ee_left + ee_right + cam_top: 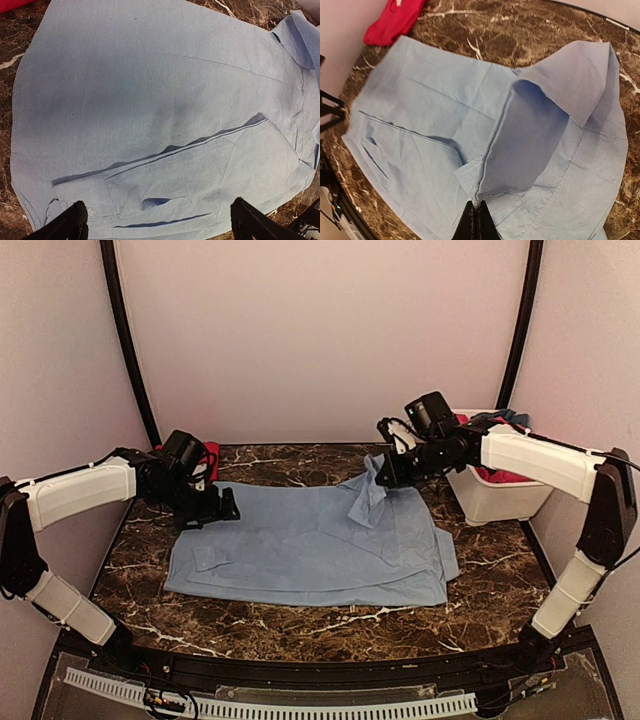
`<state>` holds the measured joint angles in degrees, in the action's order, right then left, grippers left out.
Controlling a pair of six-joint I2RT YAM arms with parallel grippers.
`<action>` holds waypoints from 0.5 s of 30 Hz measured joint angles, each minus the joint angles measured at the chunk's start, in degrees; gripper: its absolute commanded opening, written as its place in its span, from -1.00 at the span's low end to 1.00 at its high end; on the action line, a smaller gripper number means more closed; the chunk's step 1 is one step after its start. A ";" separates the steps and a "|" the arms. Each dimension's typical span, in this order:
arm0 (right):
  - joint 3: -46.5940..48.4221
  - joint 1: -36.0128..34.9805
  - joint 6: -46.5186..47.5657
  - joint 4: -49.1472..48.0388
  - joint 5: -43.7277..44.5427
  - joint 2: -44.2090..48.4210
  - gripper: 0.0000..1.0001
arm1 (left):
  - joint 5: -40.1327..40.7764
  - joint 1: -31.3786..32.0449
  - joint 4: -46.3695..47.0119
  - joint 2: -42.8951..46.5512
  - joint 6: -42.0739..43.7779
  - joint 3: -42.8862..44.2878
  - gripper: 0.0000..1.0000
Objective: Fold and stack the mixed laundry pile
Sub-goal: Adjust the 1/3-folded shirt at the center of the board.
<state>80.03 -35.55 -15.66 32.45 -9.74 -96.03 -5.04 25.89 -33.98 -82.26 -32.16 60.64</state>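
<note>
A large light-blue shirt (pixel 310 550) lies spread flat on the marble table, a sleeve folded across it. My right gripper (pixel 383 478) is shut on a fold of the shirt's far right part and holds it lifted off the table. In the right wrist view the closed gripper (pixel 479 214) pinches a seamed edge of the shirt (pixel 520 145). My left gripper (pixel 222 505) hovers open over the shirt's far left edge. Its black fingers (pixel 75 224) stand wide apart with nothing between them. A red piece (pixel 210 455) lies behind the left gripper.
A white tub (pixel 500 490) stands at the right edge of the table, with red cloth (pixel 508 477) and a darker blue piece (pixel 490 420) in it. The red piece (pixel 392 22) lies at the table's far left corner by the wall. Bare marble (pixel 330 625) shows in front of the shirt.
</note>
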 measured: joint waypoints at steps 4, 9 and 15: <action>-0.02 2.67 -3.65 -5.22 -5.09 5.44 -1.00 | -0.13 0.00 0.46 0.02 1.09 0.55 0.98; -1.16 3.87 -9.20 -14.19 -9.90 9.16 -1.00 | -1.95 0.00 2.73 0.61 2.60 1.27 0.98; -4.39 3.85 -17.29 -26.84 -13.57 11.08 -1.00 | -8.31 0.02 10.91 4.22 3.06 0.76 0.98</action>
<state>75.64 -31.70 -32.95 5.61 -23.31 -84.95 -13.34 25.91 -23.07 -78.04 -29.10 61.41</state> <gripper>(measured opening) 0.004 0.989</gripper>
